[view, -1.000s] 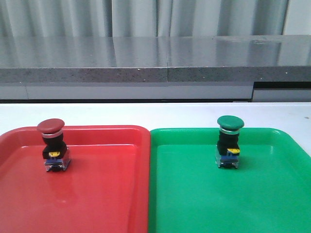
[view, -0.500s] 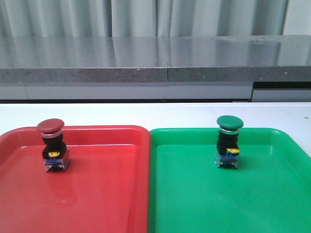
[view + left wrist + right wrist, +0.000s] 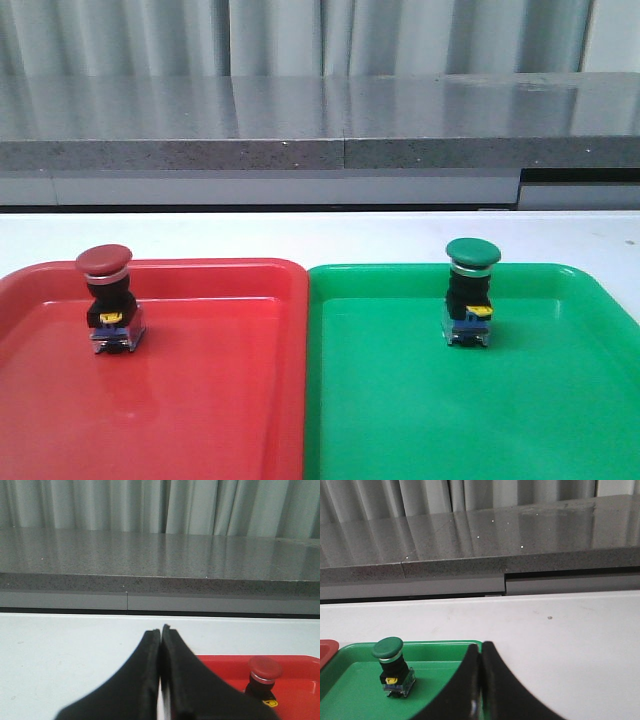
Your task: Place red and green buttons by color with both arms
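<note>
On the left of the front view, the red button [image 3: 107, 298] stands upright inside the red tray [image 3: 200, 390], toward its far left part, its dark red cap on top and its clear-blue base resting on the tray floor. Neither arm shows in that view. In the left wrist view, the left gripper [image 3: 160, 632] has its two black fingers [image 3: 145, 675] clenched together tip to tip, with nothing held between them; the red button [image 3: 264, 677] sits apart from those fingers, off to one side of them in the red tray [image 3: 300, 690], untouched. To the right, the green tray [image 3: 470, 400] lies just beside the red one on the white desk [image 3: 320, 238], their rims nearly touching. The green button [image 3: 470, 292] stands upright in the far part of the green tray. In the right wrist view, the right gripper [image 3: 481, 646] also has its fingers [image 3: 502, 690] pressed shut on nothing, and the green button [image 3: 393, 666] stands well clear of them on the green tray [image 3: 350, 695].
</note>
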Robot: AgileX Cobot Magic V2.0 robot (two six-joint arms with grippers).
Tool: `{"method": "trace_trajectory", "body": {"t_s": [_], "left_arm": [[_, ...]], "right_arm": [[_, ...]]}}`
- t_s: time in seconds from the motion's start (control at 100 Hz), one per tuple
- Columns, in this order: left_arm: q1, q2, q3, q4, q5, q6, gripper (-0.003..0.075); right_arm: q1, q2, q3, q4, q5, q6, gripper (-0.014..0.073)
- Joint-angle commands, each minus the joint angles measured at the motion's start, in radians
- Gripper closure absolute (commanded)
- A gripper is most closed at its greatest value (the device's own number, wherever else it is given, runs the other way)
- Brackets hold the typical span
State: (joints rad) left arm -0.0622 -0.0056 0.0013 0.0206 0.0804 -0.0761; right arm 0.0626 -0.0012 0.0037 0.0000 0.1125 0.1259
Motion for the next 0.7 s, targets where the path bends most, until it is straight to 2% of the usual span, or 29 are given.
{"method": "trace_trajectory", "body": {"t_s": [0.0, 0.23, 0.69], "left_arm": [[0.003, -0.029, 0.042, -0.009, -0.088, -0.007, 0.0739], [0.003, -0.029, 0.042, -0.009, -0.088, -0.007, 0.0739], [0.003, -0.029, 0.042, -0.009, -0.088, -0.007, 0.0739]], "right_arm": [[-0.015, -0.021, 0.007, 0.039, -0.138, -0.064, 0.0705], [-0.015, -0.029, 0.009, 0.041, -0.142, -0.150, 0.0705], [-0.015, -0.029, 0.009, 0.041, -0.134, -0.150, 0.0705]]}}
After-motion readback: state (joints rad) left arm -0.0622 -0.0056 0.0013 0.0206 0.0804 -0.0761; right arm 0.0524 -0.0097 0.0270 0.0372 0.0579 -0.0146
